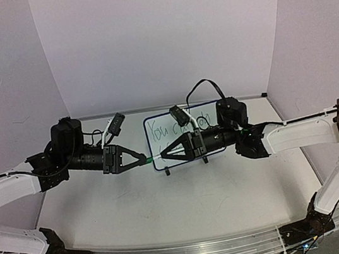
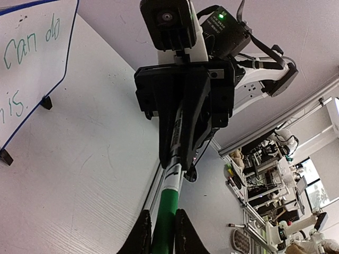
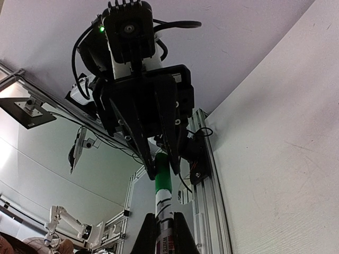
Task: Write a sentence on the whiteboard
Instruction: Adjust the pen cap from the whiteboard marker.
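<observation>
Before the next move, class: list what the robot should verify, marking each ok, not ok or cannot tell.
1. The right hand is shut on the white marker pen: ok.
2. The left hand is closed on the pen's green cap: ok.
3. That cap is fully seated: cannot tell.
4. The green handwritten sentence is on the small blue-framed whiteboard: ok.
5. The board rests on its black clip feet: ok.

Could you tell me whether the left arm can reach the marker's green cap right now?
Probably yes: the left gripper sits closed around the green cap, while the right gripper holds only the marker barrel.
</observation>
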### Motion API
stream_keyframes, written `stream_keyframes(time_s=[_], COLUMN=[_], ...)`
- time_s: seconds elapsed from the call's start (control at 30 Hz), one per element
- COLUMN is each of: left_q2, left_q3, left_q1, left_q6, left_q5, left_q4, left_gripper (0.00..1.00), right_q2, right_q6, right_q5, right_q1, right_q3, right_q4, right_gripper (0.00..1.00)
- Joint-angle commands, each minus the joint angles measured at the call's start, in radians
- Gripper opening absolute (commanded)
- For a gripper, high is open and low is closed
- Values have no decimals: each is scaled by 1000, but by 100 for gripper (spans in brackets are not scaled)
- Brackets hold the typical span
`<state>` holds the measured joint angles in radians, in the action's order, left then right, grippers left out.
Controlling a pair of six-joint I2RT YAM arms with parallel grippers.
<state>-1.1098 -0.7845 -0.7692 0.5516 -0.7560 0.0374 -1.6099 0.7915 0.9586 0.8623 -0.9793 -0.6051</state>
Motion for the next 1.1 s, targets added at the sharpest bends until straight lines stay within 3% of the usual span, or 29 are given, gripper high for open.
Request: stream_keyframes(time_s=[0.0, 0.33, 0.6, 0.73, 0.87, 1.07], left_q2=[-5, -20, -33, -28, -24, -32], left_q3=[-18, -13, -5, 4, 8, 15], left_q1=[-2, -2, -2, -3, -3, -4], left_q6=[3, 10, 17, 19, 23, 26], left_q5=[-31, -45, -58, -50, -50, -78], left_q4=[54, 58, 57, 72, 86, 119], left_gripper=[12, 23, 24, 16, 1, 0], right_q2=[-14, -24, -18, -25, -29, -33], right_q6=[12, 14, 12, 14, 16, 31], right_q5=[11, 11, -4, 0, 9, 30], right_q1=[-3, -4, -9, -9, -9, -9], right_q3=[-46, -53, -50, -50, -50, -60], right_q4=[-38, -37, -37, -38, -38, -48], right_gripper=[0, 0, 0, 0, 0, 0])
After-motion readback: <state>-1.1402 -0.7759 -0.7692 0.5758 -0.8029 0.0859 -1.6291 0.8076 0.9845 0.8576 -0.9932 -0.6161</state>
